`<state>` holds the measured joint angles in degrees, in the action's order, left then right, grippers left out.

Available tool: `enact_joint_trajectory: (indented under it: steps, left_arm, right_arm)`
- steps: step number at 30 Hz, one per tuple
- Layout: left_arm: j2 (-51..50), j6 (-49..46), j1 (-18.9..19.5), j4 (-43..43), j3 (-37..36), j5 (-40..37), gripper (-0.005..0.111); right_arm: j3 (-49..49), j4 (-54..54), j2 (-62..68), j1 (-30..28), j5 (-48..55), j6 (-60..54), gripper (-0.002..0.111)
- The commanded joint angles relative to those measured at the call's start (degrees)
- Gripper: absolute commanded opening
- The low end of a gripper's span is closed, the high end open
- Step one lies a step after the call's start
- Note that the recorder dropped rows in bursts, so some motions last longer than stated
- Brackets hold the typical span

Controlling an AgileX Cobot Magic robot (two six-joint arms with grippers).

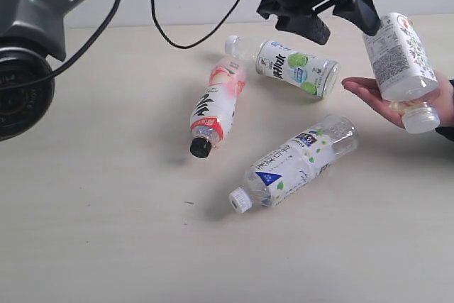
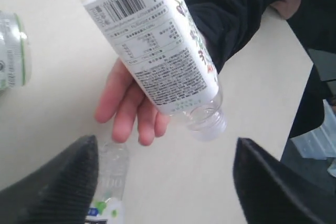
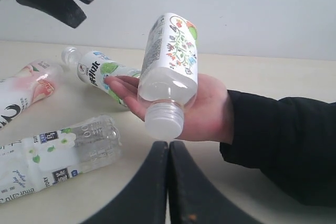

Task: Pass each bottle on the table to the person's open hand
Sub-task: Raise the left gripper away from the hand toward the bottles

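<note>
The flowered white-label bottle (image 1: 401, 58) sits at the right edge of the exterior frame, tilted steeply with its white cap downward and its shoulder resting on the person's open hand (image 1: 370, 94). The hand is held palm up over the right side of the counter (image 1: 106, 246), and a dark sleeve (image 3: 278, 140) covers the wrist. The left pincer (image 1: 347, 32) hangs at the top of the frame, above and to the left of that bottle, its two black fingers spread wide with nothing between them. One fingertip comes very near the bottle's base; whether they touch I cannot tell. The right pincer (image 3: 168, 148) shows only in its own wrist view, its fingers pressed flat together and empty, with the hand and bottle in front of it. Three more bottles lie on their sides on the counter. The green-label bottle (image 1: 294, 67) is in the upper middle, just left of the person's fingertips. The black-capped pink bottle (image 1: 216, 104) lies left of centre, cap toward the bottom of the frame. The blue-and-green-label bottle (image 1: 294, 163) is in the lower middle, its white cap pointing lower left.
</note>
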<state>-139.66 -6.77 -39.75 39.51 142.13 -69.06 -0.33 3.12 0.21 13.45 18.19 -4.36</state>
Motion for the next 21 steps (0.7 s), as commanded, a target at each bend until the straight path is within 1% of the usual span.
enact_joint_trajectory:
  steps: [1,4,8,10,13,15,17,21]
  left_arm:
    - [2.67,-1.34,1.19,-2.87,0.43,-0.91,0.049]
    - [3.73,-3.21,2.03,-3.19,0.43,-0.91,0.032]
    - [4.59,-3.21,2.44,-5.8,0.43,-0.91,0.002]
    - [4.67,-3.21,2.44,-7.45,0.43,-0.91,0.0]
    - [4.86,-3.07,2.44,-13.44,0.43,-0.91,0.0]
    - [5.09,-1.18,2.44,-18.47,0.43,-0.91,0.0]
    - [5.23,-0.07,2.44,-21.72,0.43,-0.91,0.0]
    - [5.23,1.59,2.44,-25.46,0.43,-0.91,0.0]
  right_arm:
    - [0.33,-0.06,-0.21,0.26,-0.54,-0.05,0.0]
    - [0.33,-0.06,-0.21,0.26,-0.54,-0.05,0.0]
    - [0.33,-0.06,-0.21,0.26,-0.54,-0.05,0.0]
    - [0.33,-0.06,-0.21,0.26,-0.54,-0.05,0.0]
    - [0.33,-0.26,-0.21,0.26,-0.54,-0.05,0.0]
    - [0.33,-0.26,-0.21,0.26,-0.54,-0.05,0.0]
    - [0.33,-0.1,-0.21,0.26,-0.54,-0.05,0.0]
    - [0.33,-0.1,-0.21,0.26,-0.54,-0.05,0.0]
